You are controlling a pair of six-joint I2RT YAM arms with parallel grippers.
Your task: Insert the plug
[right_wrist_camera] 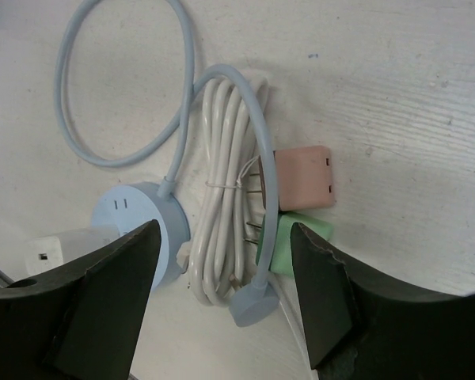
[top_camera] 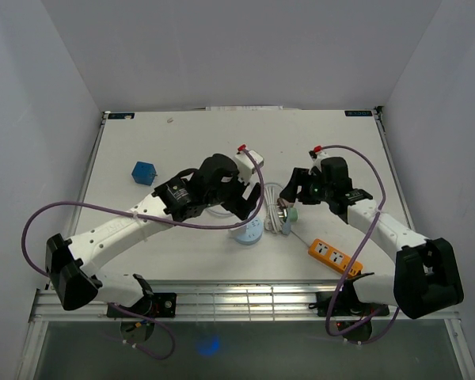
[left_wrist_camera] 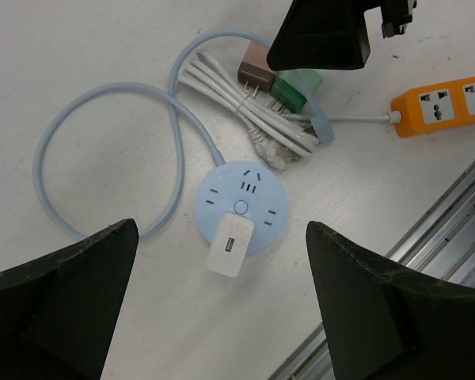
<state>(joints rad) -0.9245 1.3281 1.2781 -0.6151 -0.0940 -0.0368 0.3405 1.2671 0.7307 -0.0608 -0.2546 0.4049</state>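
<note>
Noted left end effector (left_wrist_camera: 222, 269) released, jaws wide, grasping nothing. Found white plug (left_wrist_camera: 229, 247) directly beneath it, seated at near rim of round socket (left_wrist_camera: 241, 190) on counter (left_wrist_camera: 79, 47). Found nothing else in that socket. Judged plug light, rigid, smooth-sided; best pinched across its flat faces. Beyond, noted right end effector (right_wrist_camera: 222, 237) also released, hovering over pink plug (right_wrist_camera: 301, 178) and green plug (right_wrist_camera: 297, 241) beside bundled cord (right_wrist_camera: 222, 158).

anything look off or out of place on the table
The white charger sits at the edge of the round blue socket hub, overhanging its rim, so it looks off-centre. The pink plug and green plug lie loose beside the white cord bundle, in no socket.
</note>
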